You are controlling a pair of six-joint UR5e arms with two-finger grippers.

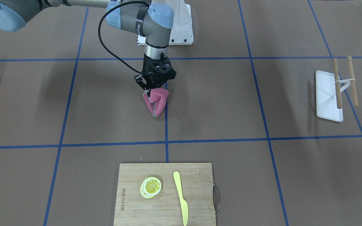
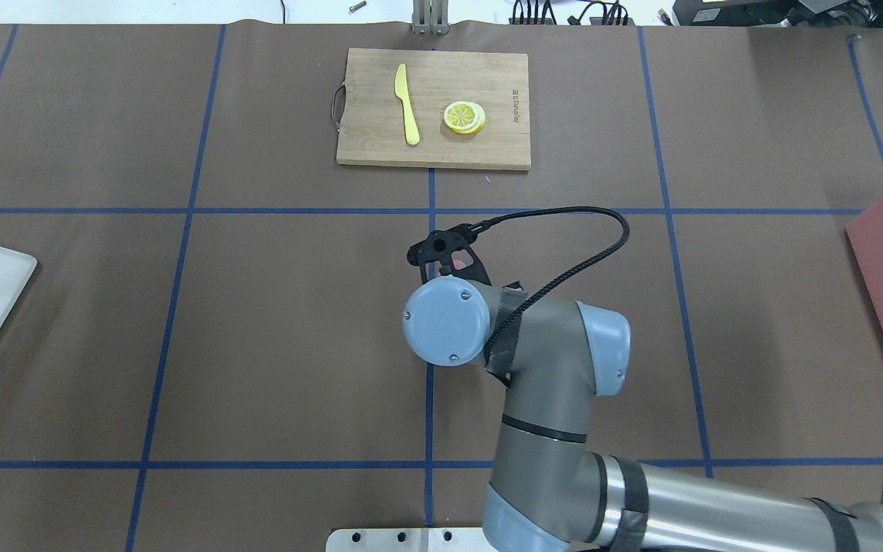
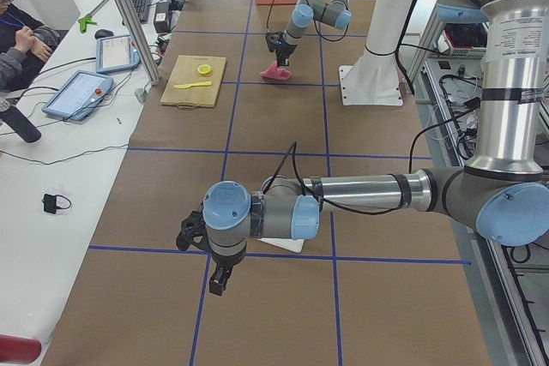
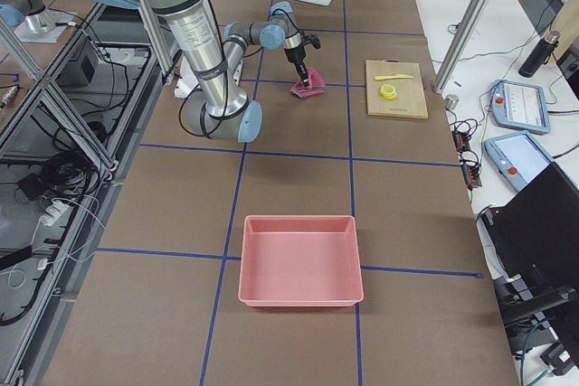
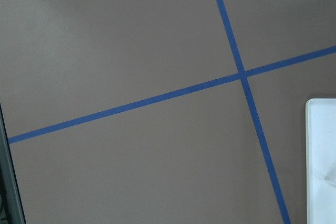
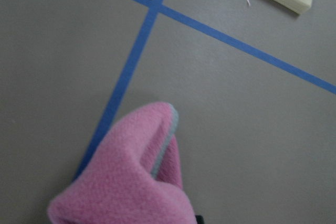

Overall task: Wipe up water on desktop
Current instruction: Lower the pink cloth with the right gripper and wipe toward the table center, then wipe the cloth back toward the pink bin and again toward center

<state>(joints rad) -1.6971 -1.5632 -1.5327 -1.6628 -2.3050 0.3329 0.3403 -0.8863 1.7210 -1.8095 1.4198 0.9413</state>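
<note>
One brown desktop (image 1: 215, 103) fills the front-facing view, ruled into squares by blue tape lines; I can make out no wet patch anywhere on it. Just above the frame's centre a pink cloth (image 1: 156, 103) hangs bunched beside the vertical tape line, its lower tip seemingly touching the surface. The right gripper (image 1: 151, 88) has its fingers closed on the cloth's top fold. The wiping step therefore looks to be in hand, with the cloth down at its spot. The next move calls for pressing the cloth flatter and dragging it across the surface without loosening the grip. The left gripper (image 3: 218, 279) shows only low in the left side view, and I cannot tell whether it is open. A cutting board (image 1: 165, 194) lies at bottom centre and a white tray (image 1: 327, 97) at far right.
</note>
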